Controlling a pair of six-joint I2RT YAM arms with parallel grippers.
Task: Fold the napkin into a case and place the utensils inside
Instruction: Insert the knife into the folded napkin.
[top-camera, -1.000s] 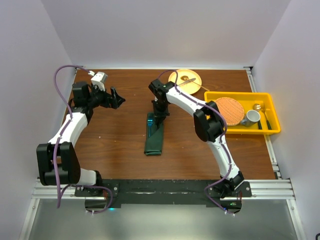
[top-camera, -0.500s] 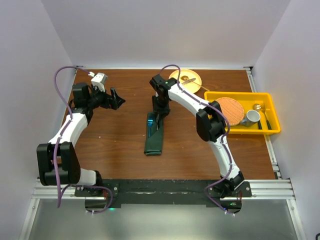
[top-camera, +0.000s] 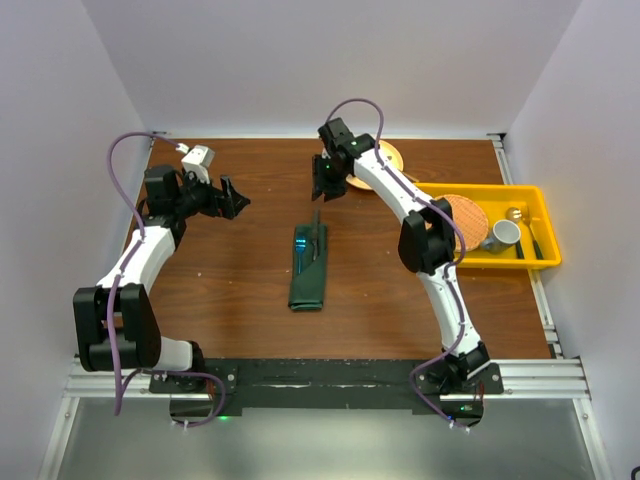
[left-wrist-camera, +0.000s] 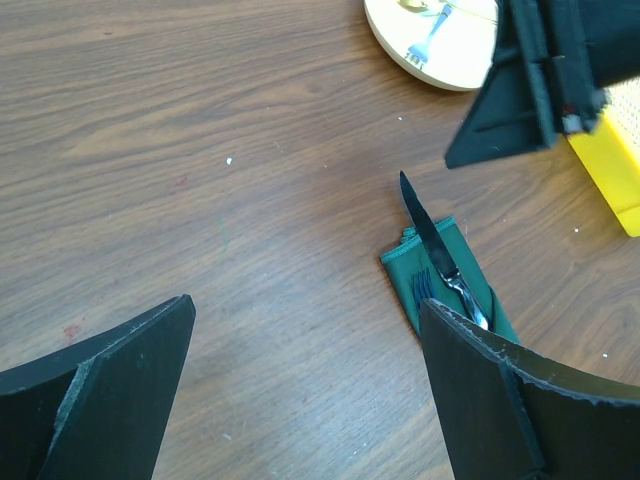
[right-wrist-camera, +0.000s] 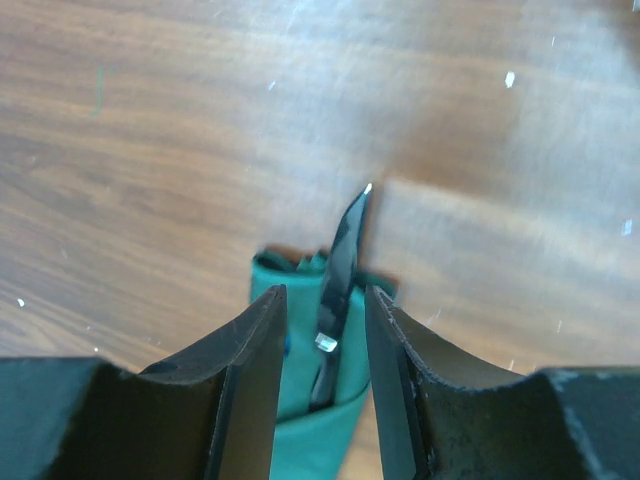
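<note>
**Knife and fork sit in the green case**

From above: The case (top-camera: 308, 280) lies long and thin in the middle of the table (top-camera: 230, 290). The knife (top-camera: 316, 228) pokes out of its far end, and the blue fork lies within it. The right gripper (top-camera: 322, 187) hangs over the table past the case, just beside the yellow plate (top-camera: 388, 156), and touches nothing. The left gripper (top-camera: 233, 197) is off to the left, well apart from the case. A yellow bin (top-camera: 480, 262) sits at the right.

Left wrist view: The left gripper (left-wrist-camera: 305, 305) has its fingers spread wide, with only bare table between them. Past them lies the case (left-wrist-camera: 465, 265). The knife (left-wrist-camera: 428, 232) sticks out of its end, and the blue fork (left-wrist-camera: 420, 285) lies beside it.

Right wrist view: The right gripper (right-wrist-camera: 325, 290) has its fingers a little apart and holds nothing. Down below, through the gap, the knife (right-wrist-camera: 342, 245) points out of the case (right-wrist-camera: 322, 440).
</note>
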